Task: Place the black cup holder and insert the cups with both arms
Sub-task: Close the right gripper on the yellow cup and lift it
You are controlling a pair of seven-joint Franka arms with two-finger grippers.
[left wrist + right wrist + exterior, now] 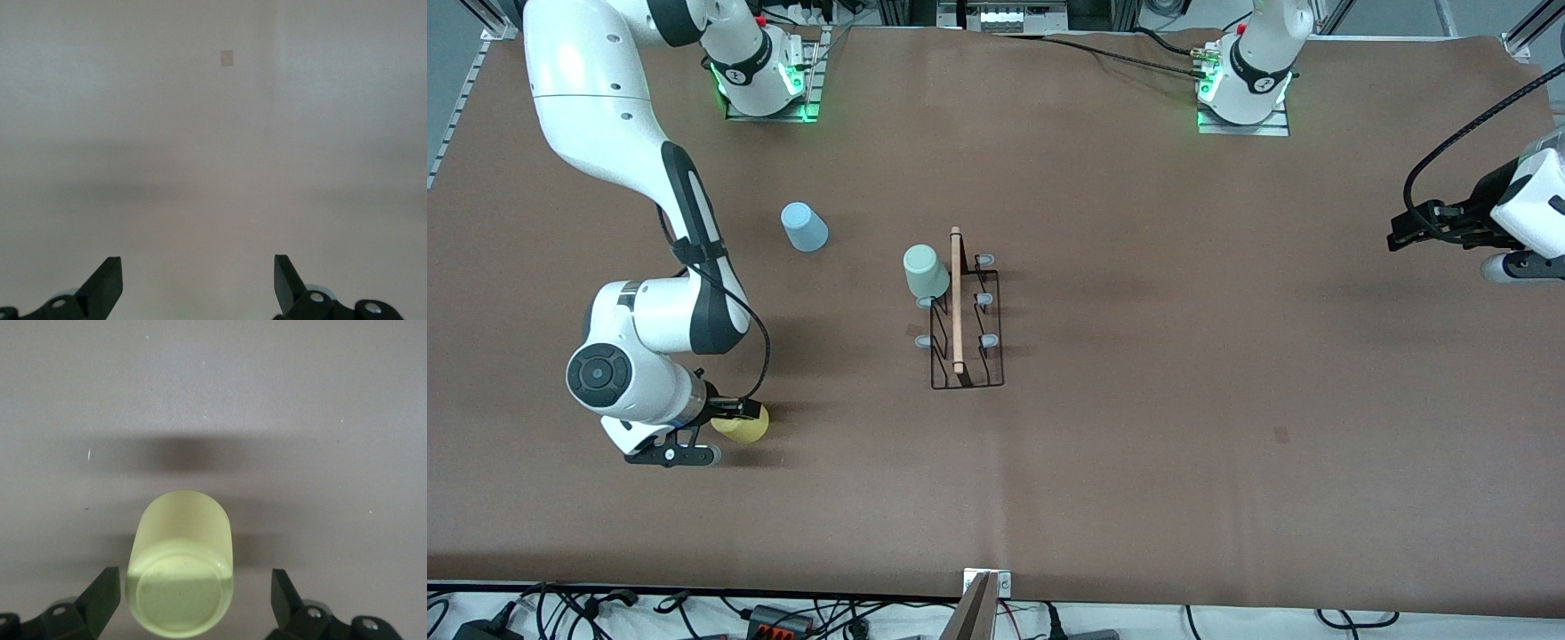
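Cup holder [966, 320]: one; cups: three; grippers: two, both open.

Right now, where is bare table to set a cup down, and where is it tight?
Bare table runs from the black cup holder toward the left arm's end, where the left gripper waits open. It is tight by the mint cup touching the holder, and around the yellow cup between the open right gripper fingers.

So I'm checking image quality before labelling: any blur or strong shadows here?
Front view: sharp, even light, soft shadow beside the black cup holder. Right wrist view: yellow cup clear, dark shadow band on the table. Left wrist view: hazy, washed out, almost featureless.
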